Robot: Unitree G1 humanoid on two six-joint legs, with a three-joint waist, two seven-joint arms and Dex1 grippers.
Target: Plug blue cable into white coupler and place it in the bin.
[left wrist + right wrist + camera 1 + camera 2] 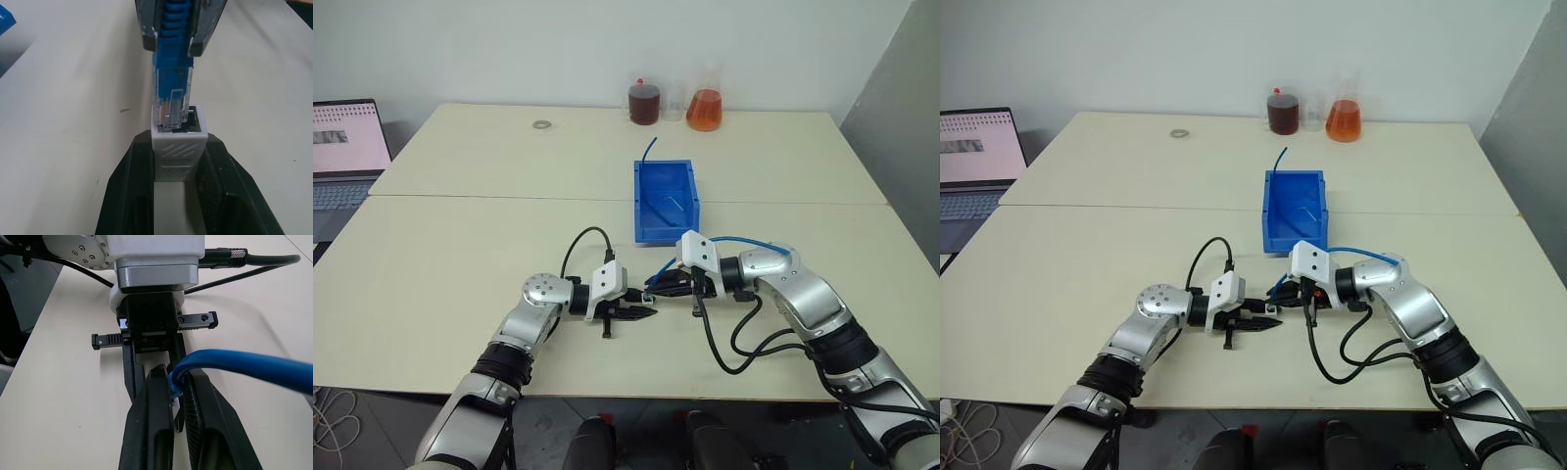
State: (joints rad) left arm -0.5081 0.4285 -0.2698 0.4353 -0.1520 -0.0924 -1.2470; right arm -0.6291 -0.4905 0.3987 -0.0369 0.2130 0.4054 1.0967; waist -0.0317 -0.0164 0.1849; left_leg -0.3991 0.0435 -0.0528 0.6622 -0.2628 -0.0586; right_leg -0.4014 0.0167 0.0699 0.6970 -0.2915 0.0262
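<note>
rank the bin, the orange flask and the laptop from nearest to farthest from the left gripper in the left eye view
From the left gripper:
1. The bin, just beyond it, slightly right.
2. The orange flask, at the table's far edge.
3. The laptop, off the table's far left corner.

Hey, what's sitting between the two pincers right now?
The white coupler, gripped by the left pincer, with the blue cable plug from the right pincer entering it, in the left wrist view.
</note>
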